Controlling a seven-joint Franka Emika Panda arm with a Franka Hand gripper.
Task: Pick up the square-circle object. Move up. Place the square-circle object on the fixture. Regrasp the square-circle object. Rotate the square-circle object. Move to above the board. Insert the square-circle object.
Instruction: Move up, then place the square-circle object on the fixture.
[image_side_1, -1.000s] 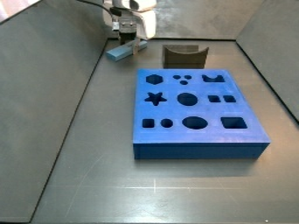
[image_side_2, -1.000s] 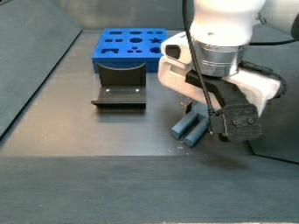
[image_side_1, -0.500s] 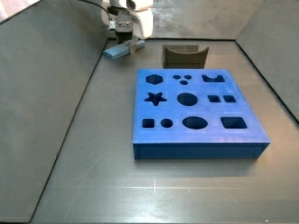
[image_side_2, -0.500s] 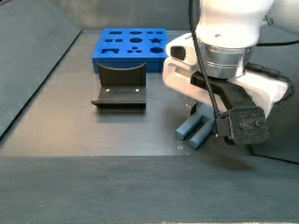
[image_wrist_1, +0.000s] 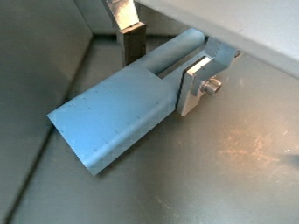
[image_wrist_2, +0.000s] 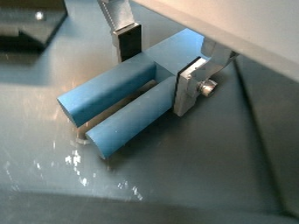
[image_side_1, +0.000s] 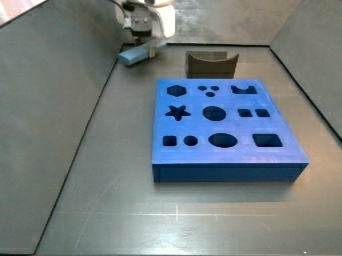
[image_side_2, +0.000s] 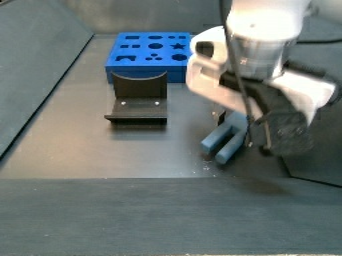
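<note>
The square-circle object (image_wrist_1: 122, 114) is a light blue-grey peg with a squarish end and a groove along it (image_wrist_2: 122, 109). My gripper (image_wrist_1: 163, 66) is shut on it around its middle, with a dark pad (image_wrist_1: 135, 44) on one side and a silver plate (image_wrist_1: 197, 83) on the other. Both side views show the gripper (image_side_1: 140, 40) carrying the peg (image_side_1: 132, 56) tilted just above the floor (image_side_2: 225, 143). The dark fixture (image_side_1: 210, 64) stands apart from the peg, beside the blue board (image_side_1: 225, 130).
The fixture (image_side_2: 136, 105) lies beside the board (image_side_2: 144, 55), to one side of the gripper (image_side_2: 241, 125). Grey enclosure walls (image_side_1: 54, 60) rise close by the gripper. A corner of the fixture (image_wrist_2: 30, 26) shows in a wrist view.
The gripper has risen a little with the peg in it, and the peg's low end has come off the floor. Board and fixture have not moved.
</note>
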